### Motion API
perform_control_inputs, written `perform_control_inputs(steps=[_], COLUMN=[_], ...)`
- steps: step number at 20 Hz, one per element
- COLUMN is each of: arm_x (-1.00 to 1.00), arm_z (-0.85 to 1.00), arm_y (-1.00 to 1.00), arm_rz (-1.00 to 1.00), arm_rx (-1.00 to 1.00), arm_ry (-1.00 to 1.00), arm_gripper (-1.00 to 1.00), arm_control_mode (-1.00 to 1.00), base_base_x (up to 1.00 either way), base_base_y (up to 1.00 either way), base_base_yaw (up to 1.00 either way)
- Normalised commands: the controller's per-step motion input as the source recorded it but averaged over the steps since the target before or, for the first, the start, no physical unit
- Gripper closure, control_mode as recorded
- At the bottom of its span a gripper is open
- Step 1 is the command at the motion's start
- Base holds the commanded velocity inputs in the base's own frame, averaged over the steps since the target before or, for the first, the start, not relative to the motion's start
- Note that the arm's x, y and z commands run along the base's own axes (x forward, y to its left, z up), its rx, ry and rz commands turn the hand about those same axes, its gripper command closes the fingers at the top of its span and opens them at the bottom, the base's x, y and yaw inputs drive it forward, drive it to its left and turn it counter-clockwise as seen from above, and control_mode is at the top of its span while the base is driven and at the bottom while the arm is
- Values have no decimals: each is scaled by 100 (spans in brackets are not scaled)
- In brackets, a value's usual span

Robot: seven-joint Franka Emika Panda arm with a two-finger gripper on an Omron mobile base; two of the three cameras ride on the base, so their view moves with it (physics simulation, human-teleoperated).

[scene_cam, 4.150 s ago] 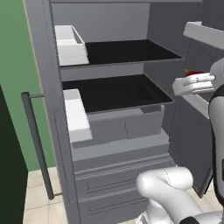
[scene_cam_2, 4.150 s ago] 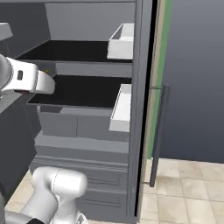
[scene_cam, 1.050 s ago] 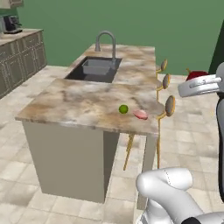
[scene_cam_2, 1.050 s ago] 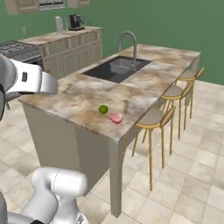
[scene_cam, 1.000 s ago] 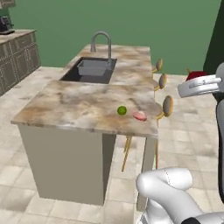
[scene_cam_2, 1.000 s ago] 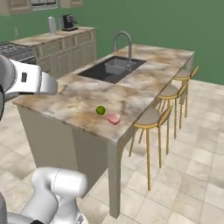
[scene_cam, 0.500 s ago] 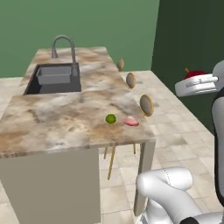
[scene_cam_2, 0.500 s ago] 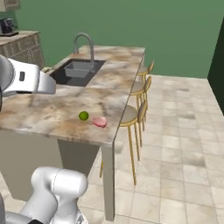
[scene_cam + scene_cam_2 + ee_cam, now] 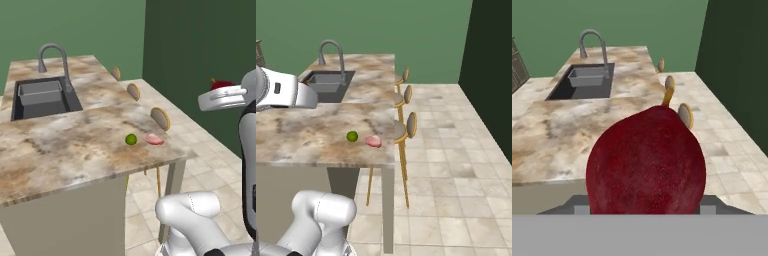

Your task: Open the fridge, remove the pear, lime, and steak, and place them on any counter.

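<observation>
We read no writing anywhere. Our gripper (image 9: 646, 212) pinches the pear (image 9: 646, 161); the lime (image 9: 131, 139) and the steak (image 9: 154, 139) lie near the counter's (image 9: 60, 150) stool-side edge.

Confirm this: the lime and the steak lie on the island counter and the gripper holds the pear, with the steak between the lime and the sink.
Not quite. The steak lies beside the lime, on the side towards the stools, not between it and the sink; the left base view shows it. Both are on the counter, and the gripper holds the pear.

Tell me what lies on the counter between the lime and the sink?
Nothing: bare marbled counter runs from the lime to the sink, per the left base view.
</observation>
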Motion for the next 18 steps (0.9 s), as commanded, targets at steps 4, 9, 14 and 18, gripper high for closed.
perform_control_inputs(steps=[4,9,14,18], arm_x=[0,0,7,68], arm_z=[0,0,-5,-27], arm_y=[0,0,1,19], arm_rz=[0,0,0,15], arm_rx=[0,0,0,0], arm_ry=[0,0,4,44], arm_gripper=[100,100,100,100], arm_control_mode=[100,100,-100,-100], base_base_x=[41,13,0,0], base_base_y=[11,0,0,0], base_base_yaw=[0,0,0,0])
